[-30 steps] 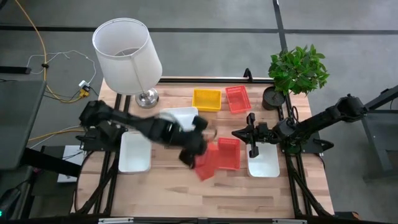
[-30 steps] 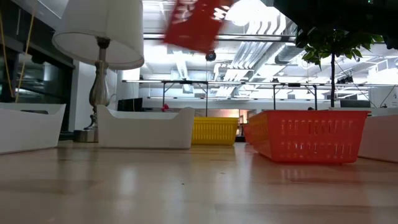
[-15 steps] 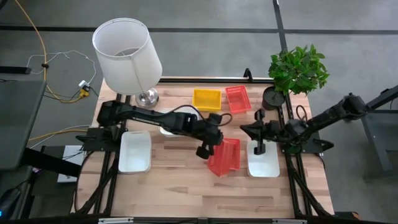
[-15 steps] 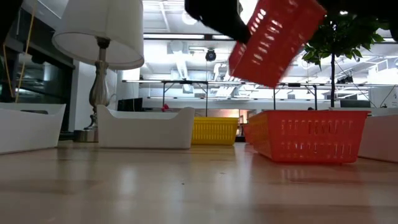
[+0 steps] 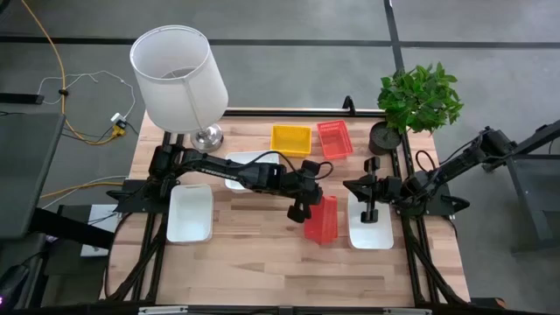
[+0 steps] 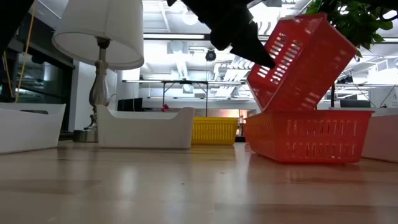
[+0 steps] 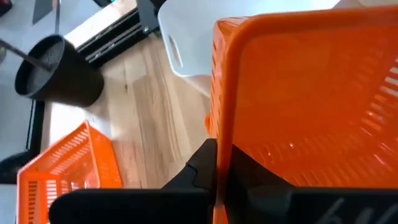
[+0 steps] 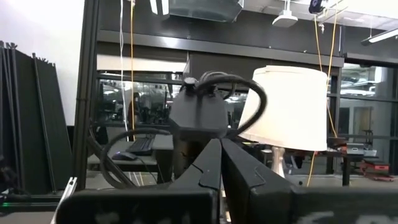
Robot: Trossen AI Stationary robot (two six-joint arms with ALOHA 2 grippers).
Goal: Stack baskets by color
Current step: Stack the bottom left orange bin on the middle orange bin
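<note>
My left gripper (image 5: 304, 208) is shut on a red mesh basket (image 5: 321, 219), which it holds tilted over a second red basket (image 6: 305, 140) standing on the table. The held basket (image 6: 301, 62) hides that second one in the high view. My right gripper (image 5: 360, 194) is shut on nothing and hovers over a white basket (image 5: 372, 229) at the right. A yellow basket (image 5: 290, 138) and a third red basket (image 5: 334, 138) stand at the far edge. Two more white baskets (image 5: 249, 164) (image 5: 190, 213) stand on the left. My left gripper pinches the rim of one wall (image 7: 222, 134) of the red basket, with one finger (image 7: 200, 174) outside and the other inside. It comes slanting down from the table's left. The basket hangs tilted, with its low corner (image 6: 264, 109) at the rim of the red basket below it.
A white lamp (image 5: 179, 79) stands at the far left corner. A potted plant (image 5: 420, 96) in a black pot (image 5: 383, 137) stands at the far right. Bare wood (image 5: 280, 271) lies along the near edge.
My left gripper has carried the red basket toward the table's right edge and down. The basket was high and clear of the table, and now its low corner meets the red basket on the table. My right gripper has drawn back a little toward the right edge.
</note>
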